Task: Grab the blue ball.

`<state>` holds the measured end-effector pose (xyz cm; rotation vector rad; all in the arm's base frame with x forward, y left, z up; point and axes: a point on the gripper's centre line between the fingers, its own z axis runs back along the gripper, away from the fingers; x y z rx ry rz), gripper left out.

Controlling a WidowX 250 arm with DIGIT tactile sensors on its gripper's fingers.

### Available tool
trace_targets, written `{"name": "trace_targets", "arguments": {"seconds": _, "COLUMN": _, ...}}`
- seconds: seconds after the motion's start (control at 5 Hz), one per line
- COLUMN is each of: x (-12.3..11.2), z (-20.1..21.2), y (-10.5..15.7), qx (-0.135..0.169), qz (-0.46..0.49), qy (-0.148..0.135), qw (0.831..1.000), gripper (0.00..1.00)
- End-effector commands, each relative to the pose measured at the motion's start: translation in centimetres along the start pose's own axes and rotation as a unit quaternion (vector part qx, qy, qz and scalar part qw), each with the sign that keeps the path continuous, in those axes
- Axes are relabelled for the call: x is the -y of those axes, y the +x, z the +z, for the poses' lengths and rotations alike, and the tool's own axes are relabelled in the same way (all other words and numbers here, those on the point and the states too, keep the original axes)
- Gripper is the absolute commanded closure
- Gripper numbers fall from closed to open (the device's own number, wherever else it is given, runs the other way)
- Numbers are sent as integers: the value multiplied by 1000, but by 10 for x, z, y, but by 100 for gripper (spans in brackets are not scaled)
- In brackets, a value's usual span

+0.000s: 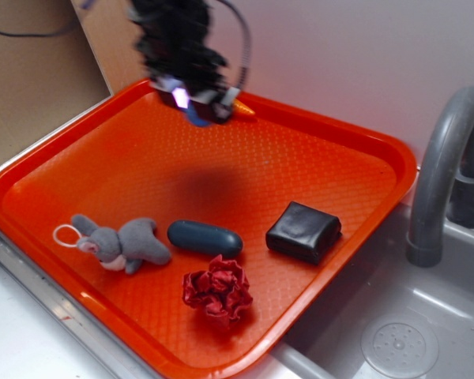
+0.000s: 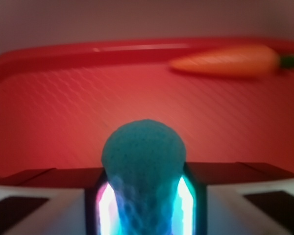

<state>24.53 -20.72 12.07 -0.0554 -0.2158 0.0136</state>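
The small round light-blue ball (image 2: pixel 143 156), dimpled and knitted-looking, is sitting clamped between the glowing pads (image 2: pixel 106 208) of the black gripper (image 1: pixel 197 104), which is hanging blurred above the far edge of the textured orange plastic tray (image 1: pixel 316 146). A smooth orange toy carrot (image 2: pixel 225 61) is lying just beyond. Nearer are a grey plush bunny (image 1: pixel 118 243), a dark blue-grey capsule (image 1: pixel 205 238), a black block (image 1: pixel 303 230) and a crumpled red flower (image 1: pixel 217 289).

Blue ball (image 2: pixel 143 156) knitted, matt; tray (image 1: pixel 142 158) glossy textured plastic; bunny (image 1: pixel 122 243) plush.
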Motion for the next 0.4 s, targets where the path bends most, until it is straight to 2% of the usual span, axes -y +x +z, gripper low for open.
{"name": "trace_targets", "arguments": {"seconds": 0.0, "x": -11, "z": 71, "y": -20, "qx": 7, "qz": 95, "qy": 3, "qw": 995, "gripper": 100}}
{"name": "trace_targets", "arguments": {"seconds": 0.2, "x": -18, "z": 72, "y": -26, "qx": 13, "qz": 107, "qy": -15, "qw": 994, "gripper": 100}}
